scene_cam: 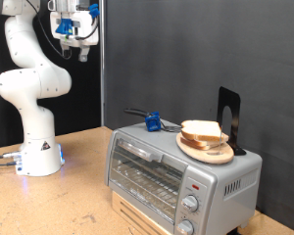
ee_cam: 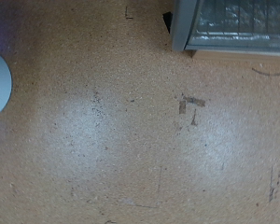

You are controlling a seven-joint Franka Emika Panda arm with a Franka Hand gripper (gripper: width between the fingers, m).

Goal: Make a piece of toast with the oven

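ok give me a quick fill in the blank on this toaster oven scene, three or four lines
1. The bread lies on a wooden plate on ____ of the oven.
2. The oven's glass door is ____.
3. The gripper hangs high near the exterior view's ____ left corner.
4. The small clip on the oven is ____ in colour.

Missing words: top; closed; top; blue

One robot arm point(scene_cam: 34, 83), one gripper point(scene_cam: 73, 44), one oven point(scene_cam: 176, 171), two slices of bread point(scene_cam: 202, 131) on one wooden plate point(scene_cam: 208, 150), three knobs point(scene_cam: 190, 206), one blue clip point(scene_cam: 153, 121).
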